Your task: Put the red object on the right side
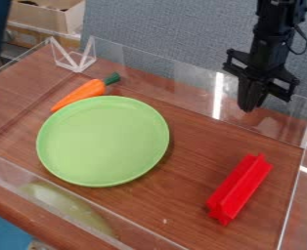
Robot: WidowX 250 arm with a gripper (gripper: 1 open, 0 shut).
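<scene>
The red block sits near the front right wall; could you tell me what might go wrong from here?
The gripper is shut and hangs well behind the red block, so it would likely need to open before any grasp. The block lies close to the clear wall, leaving little room for the fingers. A nudge could push it against that wall.

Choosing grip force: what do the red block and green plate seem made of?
The red block looks like plastic: uniform bright colour, slight sheen, moulded ridges. The green plate also looks plastic, smooth and matte with an even colour and thin rim.
</scene>
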